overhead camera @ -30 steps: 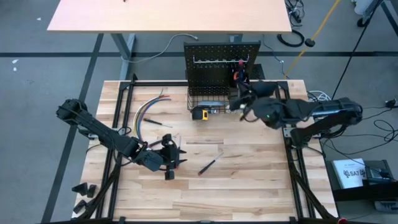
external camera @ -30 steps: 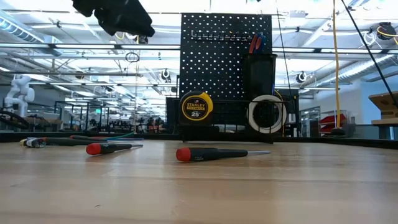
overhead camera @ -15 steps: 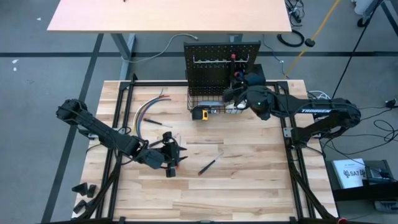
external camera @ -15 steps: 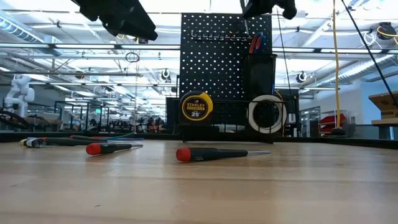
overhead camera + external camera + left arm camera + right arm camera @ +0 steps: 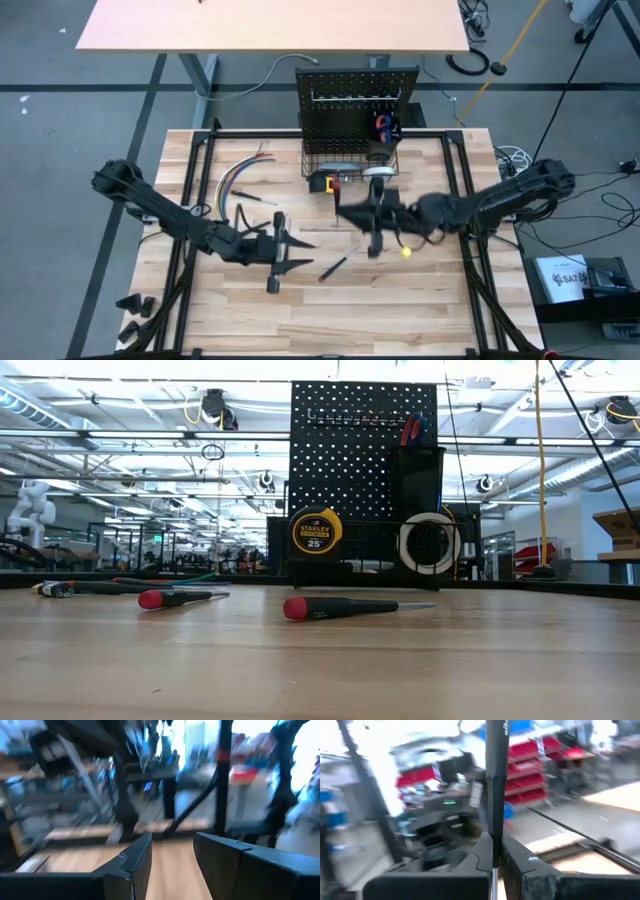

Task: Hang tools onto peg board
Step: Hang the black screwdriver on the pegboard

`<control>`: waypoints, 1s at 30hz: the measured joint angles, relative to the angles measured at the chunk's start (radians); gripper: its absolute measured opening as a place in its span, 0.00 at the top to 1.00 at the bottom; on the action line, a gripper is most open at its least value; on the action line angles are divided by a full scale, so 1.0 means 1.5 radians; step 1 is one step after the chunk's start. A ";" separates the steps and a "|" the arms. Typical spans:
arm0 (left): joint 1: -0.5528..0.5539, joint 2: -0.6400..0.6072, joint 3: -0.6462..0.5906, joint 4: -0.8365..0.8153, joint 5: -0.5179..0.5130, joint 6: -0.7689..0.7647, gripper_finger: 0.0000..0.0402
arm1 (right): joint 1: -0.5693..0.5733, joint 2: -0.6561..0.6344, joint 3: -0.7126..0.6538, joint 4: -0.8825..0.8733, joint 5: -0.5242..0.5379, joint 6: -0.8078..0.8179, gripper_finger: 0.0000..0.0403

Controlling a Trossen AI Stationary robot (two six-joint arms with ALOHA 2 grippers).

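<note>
Peg board (image 5: 355,105): it stands upright at the far edge of the table (image 5: 420,300), black and perforated, with a hook rail near its top.
Basket (image 5: 345,165): black wire, fixed at the foot of the peg board; a white roll (image 5: 428,543) sits in it.
Cup (image 5: 417,475): small and black, on the board's right side, with red and blue handles showing out of it.
Tape measure (image 5: 316,532): yellow, just in front of the basket, held up off the table.
Screwdrivers: one with a red end (image 5: 340,606) lies flat in the middle of the table; another (image 5: 175,598) lies to its left in the low view.
Coloured wires (image 5: 235,180): a bundle on the left part of the table.
Left gripper (image 5: 285,250): above the table's left-centre; fingers (image 5: 127,865) about half apart, nothing between them.
Right gripper (image 5: 350,213): above the table's centre, in front of the basket; fingers (image 5: 520,862) pressed together, clamping a thin dark shaft (image 5: 493,780) that stands up out of them; which tool it is I cannot tell.
</note>
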 joint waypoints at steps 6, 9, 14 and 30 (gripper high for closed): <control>0.001 0.065 -0.015 0.157 0.015 0.005 0.62 | 0.072 0.074 -0.053 0.253 0.001 -0.045 0.99; 0.007 0.103 -0.015 0.223 0.017 0.020 0.62 | 0.083 0.130 -0.047 0.285 0.000 -0.048 0.99; 0.014 0.124 -0.015 0.275 0.017 0.020 0.62 | 0.092 0.170 -0.024 0.325 0.001 -0.076 0.99; 0.025 0.124 -0.015 0.259 0.016 0.014 0.65 | 0.090 0.210 -0.023 0.355 0.001 -0.074 0.99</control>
